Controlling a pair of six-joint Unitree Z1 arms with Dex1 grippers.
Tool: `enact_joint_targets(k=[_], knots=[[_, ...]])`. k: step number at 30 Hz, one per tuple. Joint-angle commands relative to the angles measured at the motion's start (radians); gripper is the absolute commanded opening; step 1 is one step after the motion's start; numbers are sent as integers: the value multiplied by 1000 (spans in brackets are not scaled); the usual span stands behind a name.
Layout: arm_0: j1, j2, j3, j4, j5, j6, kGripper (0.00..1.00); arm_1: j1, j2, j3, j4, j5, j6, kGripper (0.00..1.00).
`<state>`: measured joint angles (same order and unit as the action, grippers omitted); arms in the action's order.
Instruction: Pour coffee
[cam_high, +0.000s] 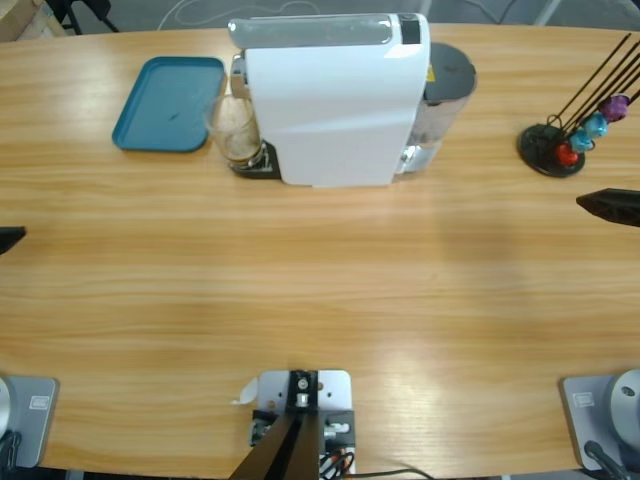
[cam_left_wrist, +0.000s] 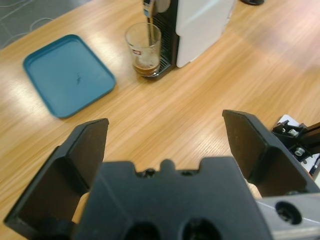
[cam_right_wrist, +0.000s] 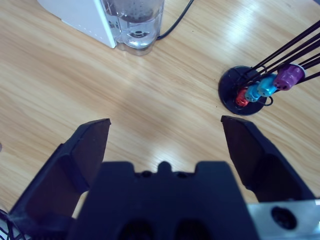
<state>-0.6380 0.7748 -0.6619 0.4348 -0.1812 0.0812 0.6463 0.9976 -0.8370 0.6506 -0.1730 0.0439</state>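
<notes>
A small clear glass cup (cam_left_wrist: 144, 46) stands on the drip tray of the white coffee machine (cam_high: 335, 100), under its spout. A thin dark stream runs into the cup, and a shallow brown layer of coffee (cam_left_wrist: 146, 68) lies at its bottom. From above, the cup (cam_high: 233, 130) is at the machine's left end. My left gripper (cam_left_wrist: 165, 135) is open and holds nothing, well back from the cup; only its tip (cam_high: 10, 238) shows at the left edge. My right gripper (cam_right_wrist: 165, 135) is open and holds nothing, its tip (cam_high: 610, 205) at the right edge.
A teal tray (cam_high: 170, 103) lies left of the cup. A black capsule stand (cam_high: 552, 148) with coloured capsules (cam_right_wrist: 265, 85) is at the right. The machine's clear water tank (cam_right_wrist: 134, 22) and its cable face my right gripper. Bare wooden table (cam_high: 320, 290) stretches in front.
</notes>
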Motion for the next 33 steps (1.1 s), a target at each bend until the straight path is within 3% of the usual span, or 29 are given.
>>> enact_joint_targets(k=[1, 6, 18, 33], knots=[[16, 95, 84, -118, -69, 56, 1000, 9, 19, 19, 0, -16, 8, 1000], [54, 144, 93, -171, -72, 60, 1000, 9, 35, 15, 1, -16, 8, 1000], [54, 118, 116, -195, -83, 60, 1000, 9, -40, 36, -9, -17, 10, 1000], [54, 151, 142, -242, -81, 61, 1000, 9, -23, 33, -9, -8, 9, 1000]])
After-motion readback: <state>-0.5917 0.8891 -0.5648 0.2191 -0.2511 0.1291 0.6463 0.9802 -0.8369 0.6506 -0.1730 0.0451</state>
